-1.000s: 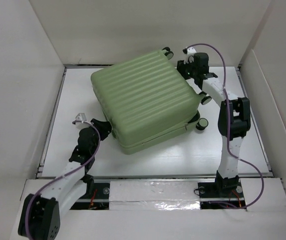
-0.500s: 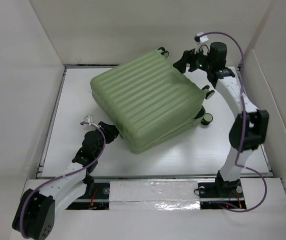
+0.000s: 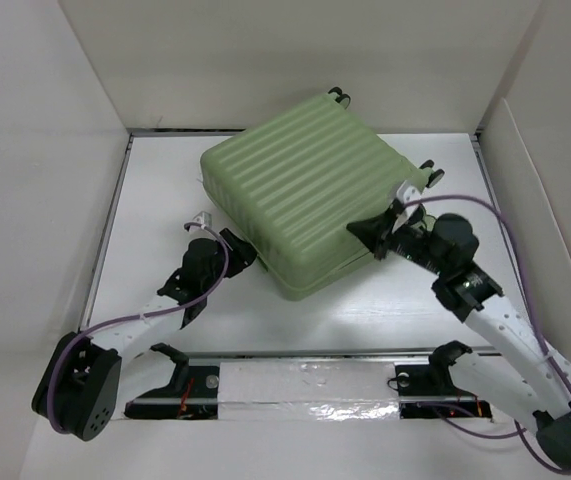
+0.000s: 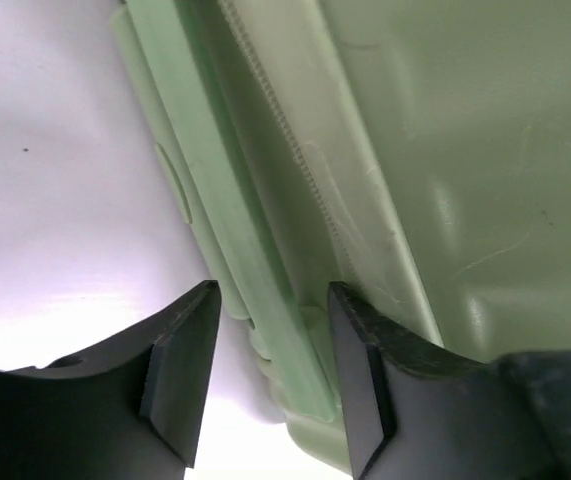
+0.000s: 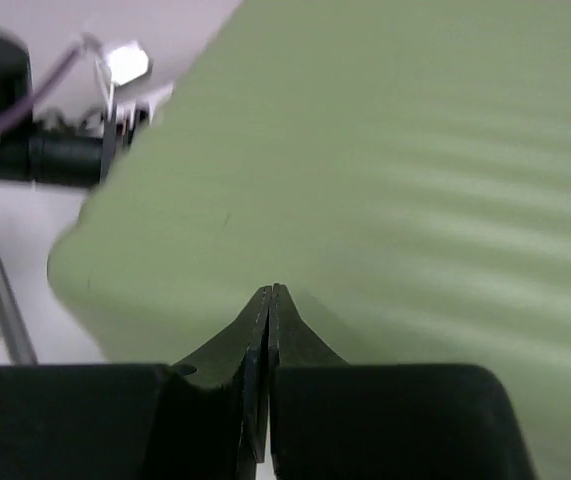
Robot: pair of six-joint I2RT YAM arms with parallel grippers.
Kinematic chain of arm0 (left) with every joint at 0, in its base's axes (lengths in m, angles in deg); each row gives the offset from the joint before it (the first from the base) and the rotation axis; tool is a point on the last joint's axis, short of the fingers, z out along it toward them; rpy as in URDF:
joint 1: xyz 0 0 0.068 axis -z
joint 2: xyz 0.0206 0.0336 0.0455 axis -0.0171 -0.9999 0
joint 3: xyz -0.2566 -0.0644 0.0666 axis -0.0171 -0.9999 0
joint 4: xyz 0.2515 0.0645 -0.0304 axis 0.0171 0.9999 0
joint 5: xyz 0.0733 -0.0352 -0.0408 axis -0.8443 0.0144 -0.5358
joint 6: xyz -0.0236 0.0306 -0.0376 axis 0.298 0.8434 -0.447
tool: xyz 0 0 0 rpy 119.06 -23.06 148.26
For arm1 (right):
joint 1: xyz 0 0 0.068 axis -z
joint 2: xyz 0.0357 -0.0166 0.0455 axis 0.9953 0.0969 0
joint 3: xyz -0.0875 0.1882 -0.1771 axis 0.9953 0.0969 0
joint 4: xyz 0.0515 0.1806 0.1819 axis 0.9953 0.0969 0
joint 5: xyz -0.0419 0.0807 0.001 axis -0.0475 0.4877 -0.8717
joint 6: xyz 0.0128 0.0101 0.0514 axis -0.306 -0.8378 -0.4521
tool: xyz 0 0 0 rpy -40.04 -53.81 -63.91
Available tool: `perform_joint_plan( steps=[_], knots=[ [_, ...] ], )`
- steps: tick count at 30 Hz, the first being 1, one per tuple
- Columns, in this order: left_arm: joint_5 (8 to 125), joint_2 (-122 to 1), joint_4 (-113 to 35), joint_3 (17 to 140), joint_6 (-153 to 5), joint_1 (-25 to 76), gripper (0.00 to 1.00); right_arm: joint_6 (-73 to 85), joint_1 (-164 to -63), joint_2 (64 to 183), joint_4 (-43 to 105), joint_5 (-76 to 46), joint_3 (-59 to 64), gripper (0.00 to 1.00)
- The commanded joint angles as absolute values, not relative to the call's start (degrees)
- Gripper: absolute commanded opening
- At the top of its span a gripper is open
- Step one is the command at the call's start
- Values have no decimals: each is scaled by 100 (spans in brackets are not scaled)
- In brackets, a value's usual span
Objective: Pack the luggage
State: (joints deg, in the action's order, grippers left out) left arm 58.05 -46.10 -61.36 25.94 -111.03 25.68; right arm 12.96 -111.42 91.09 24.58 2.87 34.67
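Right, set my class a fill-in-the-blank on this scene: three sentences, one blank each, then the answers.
1. The suitcase has a ribbed shell of light ____.
2. The right pincer is ____, its tips pointing at the suitcase.
3. The left pincer is ____, straddling the suitcase's edge.
Missing words: green; shut; open.

The luggage is a light-green, ribbed hard-shell case. It lies closed and flat on the desk, turned askew, wheels toward the far right.
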Motion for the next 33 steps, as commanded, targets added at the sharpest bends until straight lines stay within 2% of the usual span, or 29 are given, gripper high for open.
perform_joint_plan(
  steps=[1, 3, 4, 6, 8, 9, 11, 12, 15, 16, 17, 20, 25, 28, 33],
  knots=[
    [5979, -4525, -6829, 2779, -11154, 2627, 42, 1306, -11782, 8584, 2575, -510, 4214, 1],
    [6024, -4472, -6829, 2718, -11136, 2627, 39, 1306, -12098, 8311, 2522, -895, 4751, 2],
    [6059, -4428, -6820, 2718, -11119, 2627, 32, 1114, -12404, 8266, 2452, -1055, 4892, 3],
    [6076, -4366, -6628, 2752, -10979, 2627, 26, 999, -12705, 8222, 2338, -1571, 5286, 19],
    [5998, -4278, -6478, 2762, -10847, 2627, 34, 823, -13127, 8187, 2189, -2003, 5499, 38],
    [5963, -4278, -6434, 2770, -10725, 2627, 44, 796, -13241, 8187, 2092, -2293, 5717, 41],
    [5866, -4418, -6241, 2814, -10697, 2627, 50, 673, -13391, 8274, 1697, -2576, 5903, 46],
    [5857, -4462, -6214, 2840, -10688, 2522, 54, 664, -13453, 8327, 1609, -2612, 5956, 47],
    [5857, -4498, -6319, 2727, -10723, 2250, 55, 629, -13453, 8459, 1642, -2917, 5896, 47],
    [5857, -4463, -6380, 2683, -10723, 2075, 55, 568, -13453, 8442, 1930, -3059, 5774, 45],
    [5857, -4454, -6416, 2665, -10732, 1986, 55, 567, -13453, 8363, 2011, -3269, 5738, 36],
    [5857, -4515, -6625, 2691, -10706, 1924, 57, 681, -13234, 8257, 2144, -3228, 5685, 30],
    [5874, -5286, -6864, 3113, -10662, 1924, 53, 612, -13058, 8099, 2302, -3007, 5711, 30],
    [5962, -5744, -7013, 3263, -10609, 1924, 50, 428, -13005, 7933, 2486, -3270, 5772, 30],
    [5962, -6229, -7417, 3376, -10688, 1924, 46, -21, -12172, 7703, 2899, -3877, 5711, 34]
  ],
)
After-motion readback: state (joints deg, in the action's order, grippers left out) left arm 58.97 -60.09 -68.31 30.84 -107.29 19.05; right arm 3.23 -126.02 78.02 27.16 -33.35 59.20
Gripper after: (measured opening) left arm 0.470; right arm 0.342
